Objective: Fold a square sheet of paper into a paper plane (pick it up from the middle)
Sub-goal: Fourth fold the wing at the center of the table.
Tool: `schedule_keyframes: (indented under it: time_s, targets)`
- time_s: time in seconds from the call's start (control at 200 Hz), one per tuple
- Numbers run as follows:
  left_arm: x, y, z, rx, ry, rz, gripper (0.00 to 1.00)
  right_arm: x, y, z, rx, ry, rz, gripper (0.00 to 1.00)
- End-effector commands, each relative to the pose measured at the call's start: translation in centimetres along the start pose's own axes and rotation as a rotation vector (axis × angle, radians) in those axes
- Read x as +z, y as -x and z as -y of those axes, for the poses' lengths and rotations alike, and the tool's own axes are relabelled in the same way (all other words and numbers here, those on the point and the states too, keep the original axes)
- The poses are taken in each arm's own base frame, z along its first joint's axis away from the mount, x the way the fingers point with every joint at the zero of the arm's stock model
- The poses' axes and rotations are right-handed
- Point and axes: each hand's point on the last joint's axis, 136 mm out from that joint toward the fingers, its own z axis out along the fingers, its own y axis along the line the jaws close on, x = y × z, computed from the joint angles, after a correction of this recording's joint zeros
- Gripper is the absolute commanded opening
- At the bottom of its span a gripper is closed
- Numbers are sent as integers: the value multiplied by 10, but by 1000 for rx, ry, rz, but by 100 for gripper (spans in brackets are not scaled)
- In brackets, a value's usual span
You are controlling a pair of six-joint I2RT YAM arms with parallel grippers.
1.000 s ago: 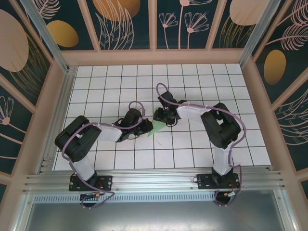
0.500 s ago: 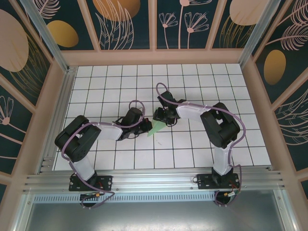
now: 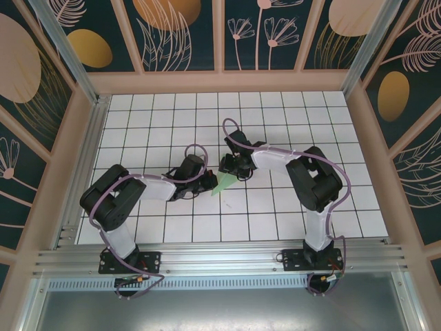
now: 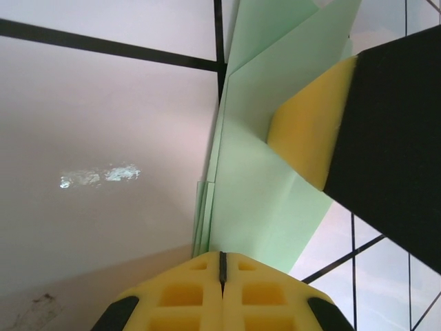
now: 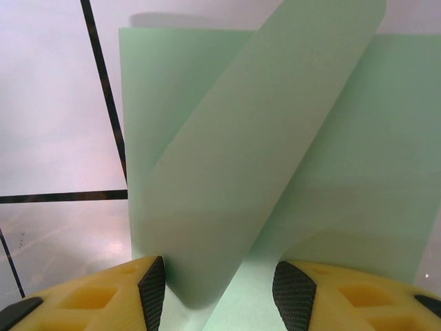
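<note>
The pale green sheet of paper lies folded into a narrow pointed shape at the middle of the table, between the two grippers. My left gripper is at its left edge. In the left wrist view its yellow jaws are shut tight, tips down on the near end of the stacked paper layers. My right gripper is over the paper's far end. In the right wrist view its jaws stand open around a raised flap of the paper, which leans on the left pad.
The white grid-tiled table is ringed by a wooden frame and patterned walls. An aluminium rail runs along the near edge by the arm bases. A yellow and black finger of the right gripper rests on the paper in the left wrist view.
</note>
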Motion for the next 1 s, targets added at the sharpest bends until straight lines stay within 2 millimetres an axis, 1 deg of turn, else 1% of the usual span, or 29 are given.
schedule_keyframes:
  time_s: [0.0,0.36,0.525,0.636,0.716,0.996]
  targets:
    - [3,0,-8,12,39,-14,4,48,-51,93,30,-318,-149,53]
    - [5,0,-17,15,95,-18,4,49,-53,92,25,-312,-156,54]
    - [5,-1,-21,8,110,-22,4,48,-51,83,1,-261,-153,57]
    - [6,-3,-28,-5,146,-31,0,46,-48,79,-15,-237,-147,58]
    - [6,-3,-31,-9,160,-31,0,46,-48,83,-22,-257,-148,57]
    - [5,-1,-26,-23,144,-29,0,52,-52,102,-22,-370,-160,54]
